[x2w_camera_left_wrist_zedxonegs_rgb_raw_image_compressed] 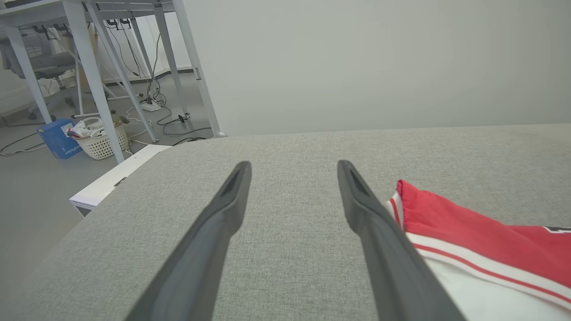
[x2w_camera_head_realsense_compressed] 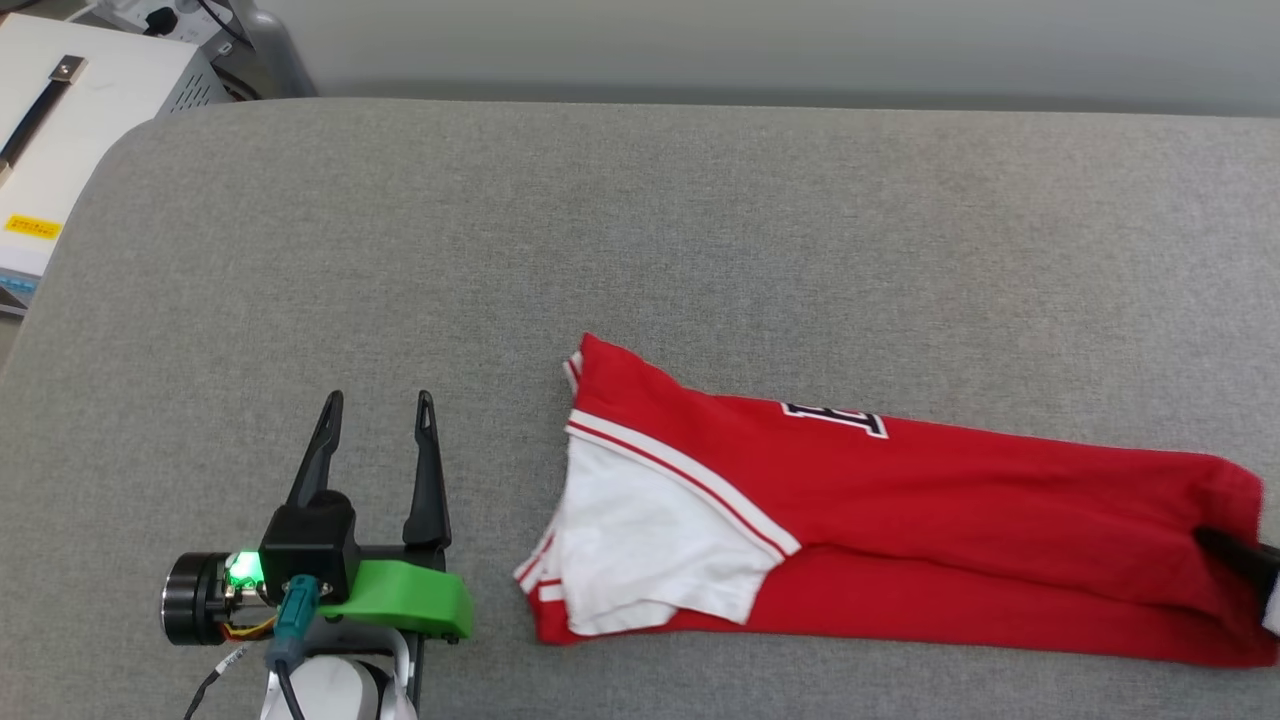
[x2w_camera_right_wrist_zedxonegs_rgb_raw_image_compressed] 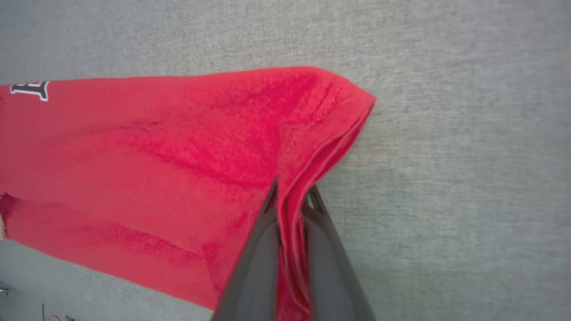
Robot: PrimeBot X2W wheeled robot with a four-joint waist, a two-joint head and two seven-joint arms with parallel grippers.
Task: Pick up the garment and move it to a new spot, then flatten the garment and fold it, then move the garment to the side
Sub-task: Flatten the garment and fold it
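The garment (x2w_camera_head_realsense_compressed: 900, 520), a red jersey shirt with a white sleeve and striped trim, lies folded into a long band across the grey surface, from the middle to the right edge of the head view. My right gripper (x2w_camera_right_wrist_zedxonegs_rgb_raw_image_compressed: 292, 196) is shut on the garment's (x2w_camera_right_wrist_zedxonegs_rgb_raw_image_compressed: 156, 156) red hem end, with cloth pinched between its dark fingers (x2w_camera_right_wrist_zedxonegs_rgb_raw_image_compressed: 256, 249); in the head view one dark fingertip (x2w_camera_head_realsense_compressed: 1235, 555) shows at the right edge. My left gripper (x2w_camera_head_realsense_compressed: 380, 400) stands open over bare surface, left of the white sleeve. In the left wrist view the left gripper (x2w_camera_left_wrist_zedxonegs_rgb_raw_image_compressed: 292, 165) is empty, the garment (x2w_camera_left_wrist_zedxonegs_rgb_raw_image_compressed: 468, 232) beside its right finger.
The grey padded table (x2w_camera_head_realsense_compressed: 640, 230) has free room behind and left of the garment. A white box (x2w_camera_head_realsense_compressed: 60, 130) stands past its far-left corner. Beyond that edge are white table legs (x2w_camera_left_wrist_zedxonegs_rgb_raw_image_compressed: 93, 80), a basket (x2w_camera_left_wrist_zedxonegs_rgb_raw_image_compressed: 100, 140), a blue box (x2w_camera_left_wrist_zedxonegs_rgb_raw_image_compressed: 58, 138) and floor cables.
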